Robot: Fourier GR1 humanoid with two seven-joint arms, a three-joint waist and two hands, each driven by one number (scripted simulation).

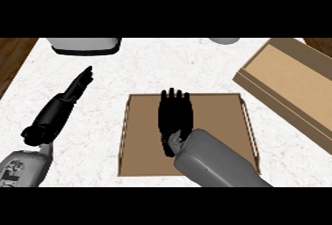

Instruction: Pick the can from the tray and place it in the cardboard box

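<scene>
A brown tray [139, 132] with a raised rim lies at the counter's middle. My right hand [175, 116] hovers over the tray's centre, fingers straight and pointing away from me, open. No can shows; the hand and grey forearm cover the tray's middle and near right part. A small grey shape by the thumb cannot be told apart from the wrist. The cardboard box [292, 83] lies at the right, tilted, beyond the tray's right rim. My left hand [77, 85] rests open at the left, fingers straight, well clear of the tray.
A grey and black appliance [84, 45] stands at the back left. A white rounded object [224, 40] shows at the back edge. Dark wooden floor shows beyond the counter at the far left.
</scene>
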